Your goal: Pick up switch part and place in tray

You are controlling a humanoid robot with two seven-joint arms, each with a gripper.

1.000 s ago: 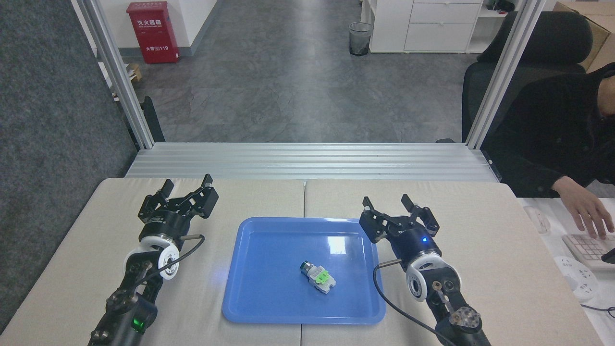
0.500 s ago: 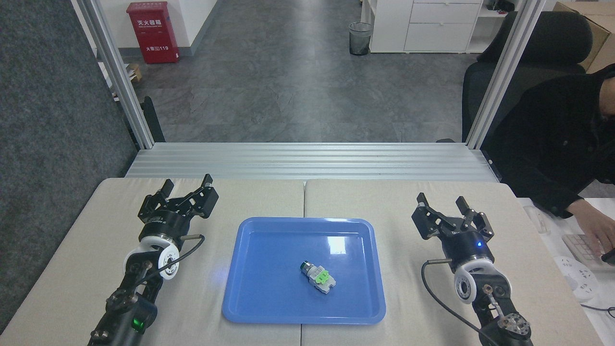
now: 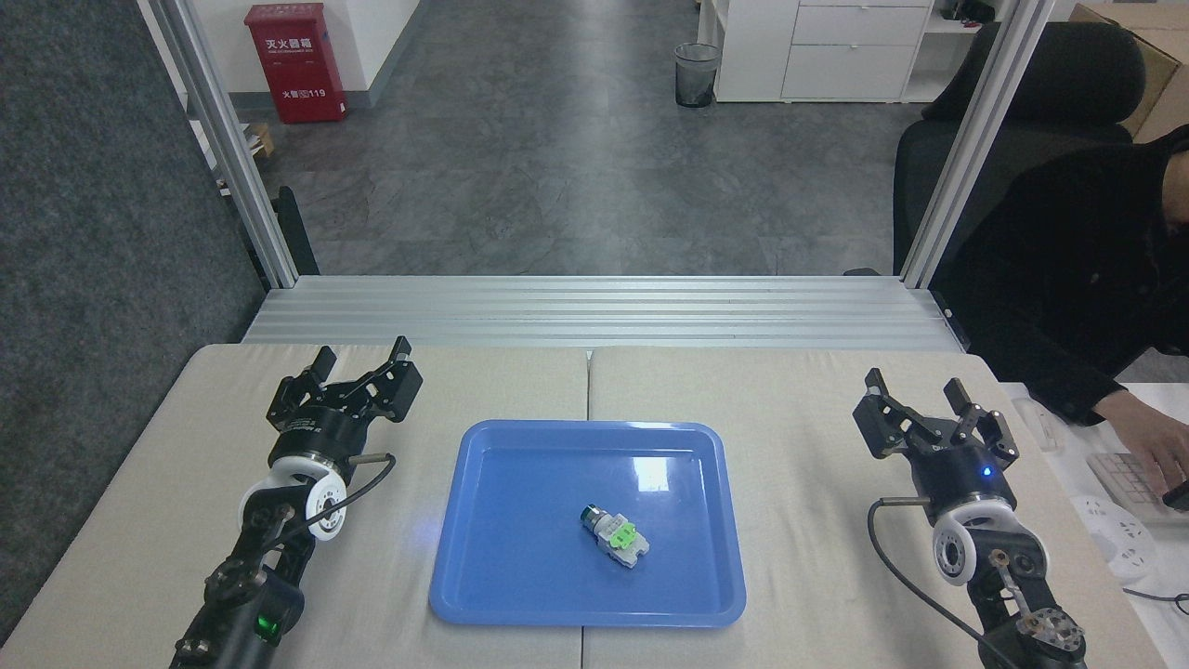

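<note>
Switch part (image 3: pixel 614 537) is seen resting inside the blue tray (image 3: pixel 483 567) — with left gripper (image 3: pixel 362 358) and right gripper (image 3: pixel 920 395) both spread and empty, arms are best parked clear.

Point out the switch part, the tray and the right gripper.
switch part (image 3: pixel 613 536): head view, on its green clip.
tray (image 3: pixel 520 520): head view, on its bare blue floor.
right gripper (image 3: pixel 914 387): head view, midway between its open fingertips.

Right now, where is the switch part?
In the head view, the switch part lies inside the blue tray, right of its centre, between both open grippers and touching neither.
</note>
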